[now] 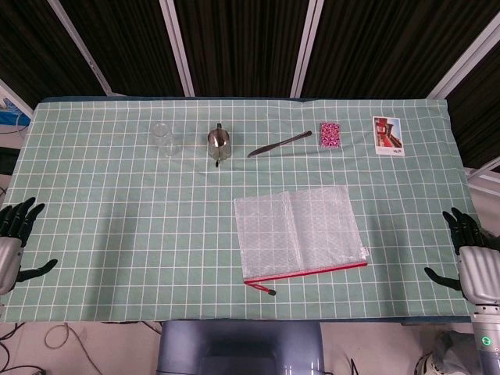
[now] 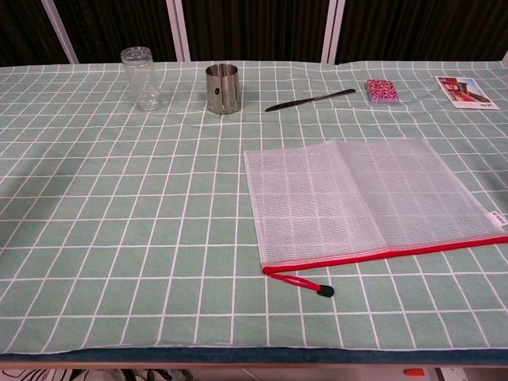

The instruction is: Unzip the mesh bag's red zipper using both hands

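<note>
A: Where's the mesh bag (image 1: 297, 232)?

B: Lower centre-right of the head view, flat on the green checked tablecloth (image 1: 117, 234). Its red zipper (image 1: 308, 271) runs along the edge nearest the robot. The pull tab (image 2: 323, 290) sits at the lower left corner of the bag, its red cord trailing down and right onto the cloth. So the zipper looks fully closed.

A: Which way does it lie?

B: The long axis goes left to right across the frame, tilted a little, with the right end of the zipper higher in the picture than the left. The zipper line follows that same slant.

A: And the hands?

B: Both far off. The left hand (image 1: 17, 234) is at the lower left edge, the right hand (image 1: 467, 248) at the lower right edge. Fingers are spread apart on both, holding nothing.

A: How would you start?

B: I'd judge nothing is done yet. One hand should pin the bag near the left corner so it doesn't slide. The other pinches the small tab and draws it along the slanted zipper line, not straight across. Keep the pull low, since the thin mesh will likely bunch.
</note>
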### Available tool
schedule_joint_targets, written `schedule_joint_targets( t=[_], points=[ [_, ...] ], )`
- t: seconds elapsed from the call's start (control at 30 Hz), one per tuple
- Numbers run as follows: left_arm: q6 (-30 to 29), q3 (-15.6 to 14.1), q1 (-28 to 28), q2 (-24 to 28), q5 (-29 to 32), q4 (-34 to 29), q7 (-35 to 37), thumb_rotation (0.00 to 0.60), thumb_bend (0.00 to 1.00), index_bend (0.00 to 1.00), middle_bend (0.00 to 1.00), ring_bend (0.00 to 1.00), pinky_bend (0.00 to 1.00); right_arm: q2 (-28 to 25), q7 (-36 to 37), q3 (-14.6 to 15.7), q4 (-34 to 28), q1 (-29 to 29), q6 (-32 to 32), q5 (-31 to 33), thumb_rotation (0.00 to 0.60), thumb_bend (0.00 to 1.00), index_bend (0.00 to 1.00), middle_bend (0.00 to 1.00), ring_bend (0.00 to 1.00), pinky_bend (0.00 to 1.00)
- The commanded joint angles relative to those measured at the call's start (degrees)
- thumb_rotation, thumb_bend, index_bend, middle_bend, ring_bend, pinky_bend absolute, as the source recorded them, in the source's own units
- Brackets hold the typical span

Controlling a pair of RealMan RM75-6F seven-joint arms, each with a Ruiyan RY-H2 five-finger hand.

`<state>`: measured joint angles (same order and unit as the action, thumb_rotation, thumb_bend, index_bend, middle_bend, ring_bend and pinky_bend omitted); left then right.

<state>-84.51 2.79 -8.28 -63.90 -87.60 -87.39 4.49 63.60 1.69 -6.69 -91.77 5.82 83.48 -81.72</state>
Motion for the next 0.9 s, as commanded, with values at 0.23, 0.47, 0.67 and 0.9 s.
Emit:
schedule_joint_targets(
  t=[0.23, 0.47, 0.67, 0.9],
  points=[
    [-0.08, -0.05, 0.04, 0.03, -0.09, 0.01, 0.00, 0.600, 0.00, 0.00, 0.00, 0.00, 0.00, 0.07, -0.06, 0.03, 0.13, -0.02, 0.10, -0.12, 0.600, 0.01, 0.00, 0.00, 0.00, 0.22],
    [0.08, -0.04, -0.03, -0.07, 0.00, 0.03, 0.03, 0.600, 0.00, 0.00, 0.00, 0.00, 0.00, 0.11, 0.06, 0.12, 0.01, 0.07, 0.25, -0.68, 0.600, 0.01, 0.00, 0.00, 0.00, 0.22],
    [0.72, 0.05, -0.39, -0.44, 0.27, -0.03, -0.94, 0.600, 0.00, 0.00, 0.00, 0.00, 0.00, -0.29, 0.76, -0.22, -0.92, 0.64, 2.28, -4.10, 0.600, 0.03, 0.00, 0.01, 0.01, 0.23],
    [1.60, 0.34, -0.66, -0.62, 1.37, -0.25, -1.78, 0.600, 0.00, 0.00, 0.00, 0.00, 0.00, -1.34, 1.46, -1.86, -5.42, 3.37, 2.13, -7.25, 0.600, 0.08, 0.04, 0.41, 0.39, 0.45]
  ],
)
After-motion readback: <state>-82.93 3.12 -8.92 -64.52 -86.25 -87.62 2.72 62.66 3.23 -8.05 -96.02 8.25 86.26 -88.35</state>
